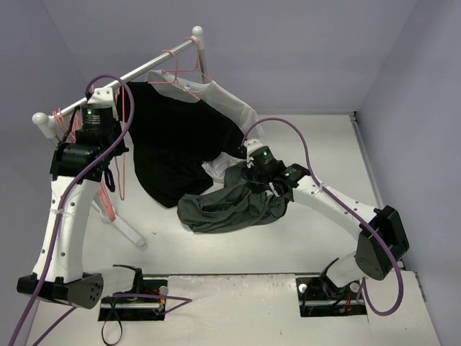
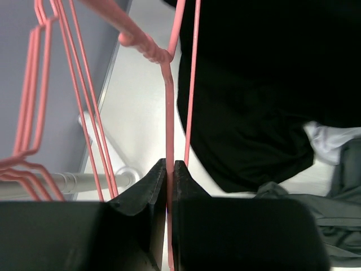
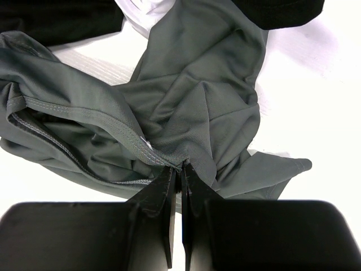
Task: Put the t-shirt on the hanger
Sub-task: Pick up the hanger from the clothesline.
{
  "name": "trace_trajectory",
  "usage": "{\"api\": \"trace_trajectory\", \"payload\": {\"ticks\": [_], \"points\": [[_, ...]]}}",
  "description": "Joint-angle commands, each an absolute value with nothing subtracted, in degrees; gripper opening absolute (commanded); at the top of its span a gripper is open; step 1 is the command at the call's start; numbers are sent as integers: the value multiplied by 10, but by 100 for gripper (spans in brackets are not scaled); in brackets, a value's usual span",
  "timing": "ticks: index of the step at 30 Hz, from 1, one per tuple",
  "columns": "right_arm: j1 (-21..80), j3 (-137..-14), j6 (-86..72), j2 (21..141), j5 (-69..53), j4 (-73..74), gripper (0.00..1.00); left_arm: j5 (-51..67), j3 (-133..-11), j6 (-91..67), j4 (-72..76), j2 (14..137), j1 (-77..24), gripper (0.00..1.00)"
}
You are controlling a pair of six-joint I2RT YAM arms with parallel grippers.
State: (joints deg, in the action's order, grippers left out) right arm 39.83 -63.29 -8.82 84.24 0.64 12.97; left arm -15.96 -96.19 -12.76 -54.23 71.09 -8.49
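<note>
The dark grey-green t-shirt point(image 1: 229, 207) lies crumpled on the white table, right of centre. My right gripper point(image 1: 268, 184) is shut on a fold of the t-shirt point(image 3: 192, 101) near a stitched hem, as the right wrist view shows at the gripper point(image 3: 180, 167). The pink wire hanger point(image 1: 119, 155) hangs by the rail's left end. In the left wrist view my left gripper point(image 2: 170, 164) is shut on one thin wire of the hanger point(image 2: 168, 113), which runs up between the jaws to a twisted neck.
A metal rail point(image 1: 130, 72) on white posts crosses the back left. From it hang a black shirt point(image 1: 173, 137) and a pale grey-white shirt point(image 1: 232, 102) on a pink hanger point(image 1: 176, 72). More pink hangers point(image 2: 34, 96) crowd the rail's left end.
</note>
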Motion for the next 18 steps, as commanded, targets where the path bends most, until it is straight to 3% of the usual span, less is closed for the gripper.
{"api": "trace_trajectory", "payload": {"ticks": [1,11,18], "points": [[398,-636,-88,814,22,108,0,-128,-1015,-122,-497,673,-83,0],[394,-636,-90,808,31,108,0,-100,-989,-135,-517,631,-86,0],[390,-635,-93,816,28,108,0,-46,-893,-135,-533,564,-103,0]]}}
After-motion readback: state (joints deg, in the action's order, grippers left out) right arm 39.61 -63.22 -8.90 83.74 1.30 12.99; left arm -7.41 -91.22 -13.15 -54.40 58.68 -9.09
